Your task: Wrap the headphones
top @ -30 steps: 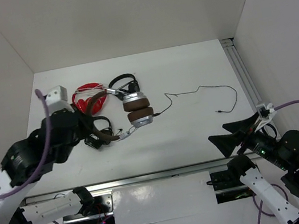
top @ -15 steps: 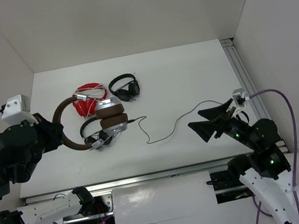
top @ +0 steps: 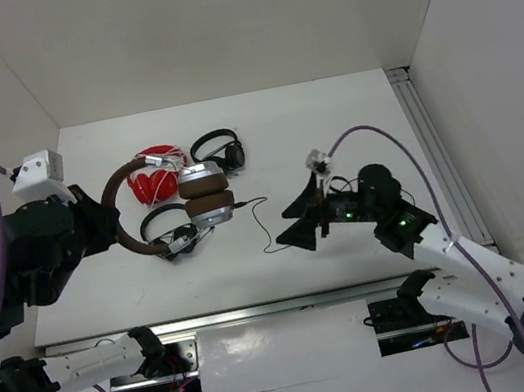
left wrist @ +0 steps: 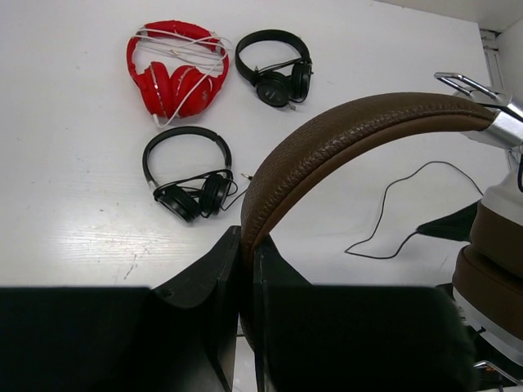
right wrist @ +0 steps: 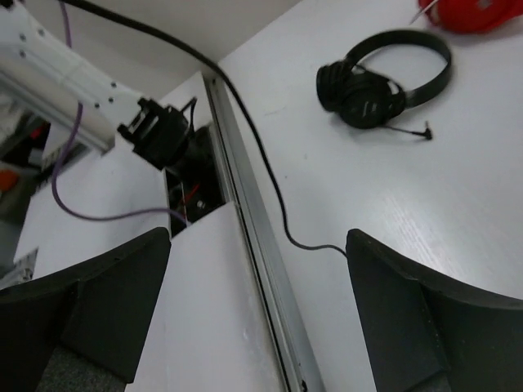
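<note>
The top camera looks down from above and behind the arm bases over the whole white worktop [top: 348, 110]. The left wrist camera looks down past the left fingers [left wrist: 204, 278], with the brown headphones [left wrist: 343, 135] close to its lens. The right wrist camera, low, faces leftward between the right fingers [right wrist: 106, 286] along the near rail [right wrist: 261, 245]. All three share the nearer black headphones [top: 176, 239].
</note>
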